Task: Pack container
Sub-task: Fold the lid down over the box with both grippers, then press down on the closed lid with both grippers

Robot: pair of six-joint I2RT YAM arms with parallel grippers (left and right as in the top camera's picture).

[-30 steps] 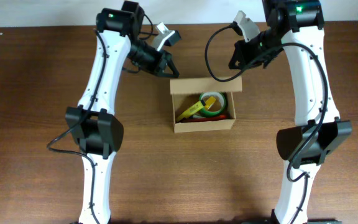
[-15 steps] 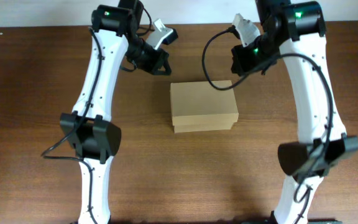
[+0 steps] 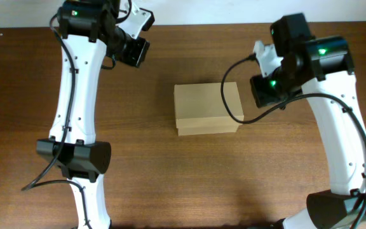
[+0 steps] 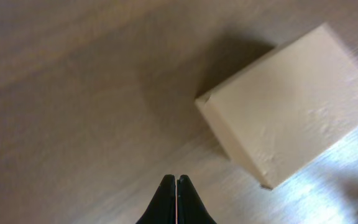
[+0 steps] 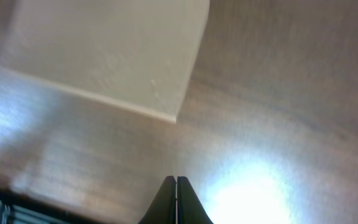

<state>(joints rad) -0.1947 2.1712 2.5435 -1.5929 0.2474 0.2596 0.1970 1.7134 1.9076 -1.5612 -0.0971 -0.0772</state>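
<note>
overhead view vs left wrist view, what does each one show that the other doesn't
Only overhead: the white right arm and a black cable looping over the right side of the plain tan cardboard box. Only left wrist: the left hand seen close, shut with nothing in it. Both: that box, lid closed, on the brown wooden table.

**Clearance: one obstacle at table centre**

The container (image 3: pixel 206 108), lid down, is the only thing standing on the table (image 3: pixel 170 178). Bare wood lies open on all four sides. A black cable (image 3: pixel 223 100) loops over its right end.
</note>
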